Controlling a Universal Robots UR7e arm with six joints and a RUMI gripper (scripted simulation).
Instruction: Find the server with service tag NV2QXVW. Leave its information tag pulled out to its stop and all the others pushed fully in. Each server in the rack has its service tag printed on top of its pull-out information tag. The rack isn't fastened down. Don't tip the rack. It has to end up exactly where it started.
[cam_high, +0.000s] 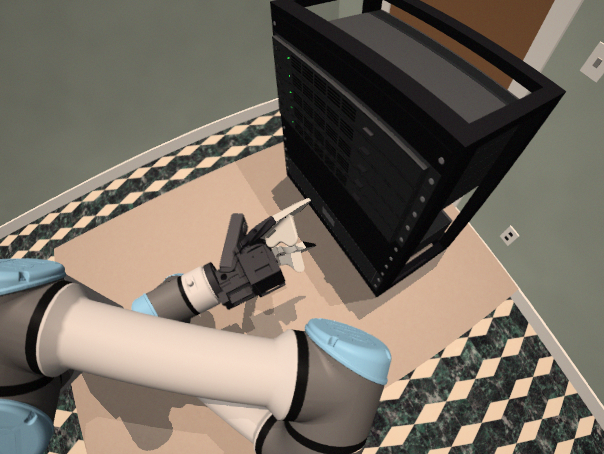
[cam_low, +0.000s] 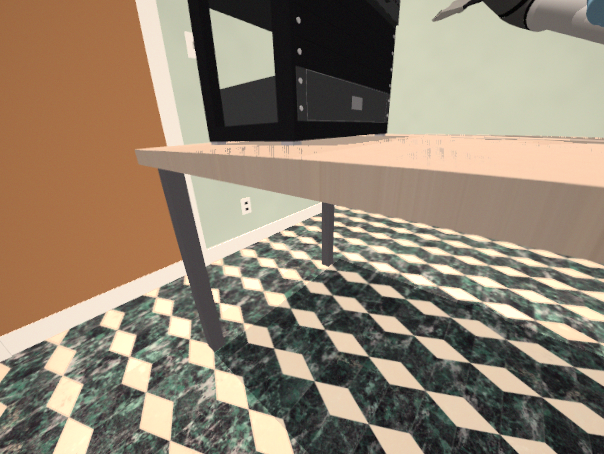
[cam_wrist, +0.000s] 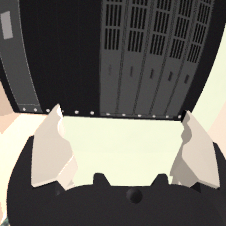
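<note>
The jaws (cam_high: 306, 223) (cam_low: 434, 20) are spread fully, with nothing gripped, and are held near the front of the black rack (cam_high: 467, 150) (cam_low: 287, 70) (cam_wrist: 60, 65). The rack is stood upright on the bench (cam_high: 175, 210) (cam_low: 350, 175). Servers (cam_high: 325, 100) (cam_wrist: 132, 82) are mounted inside; their service tags cannot be read clearly.
</note>
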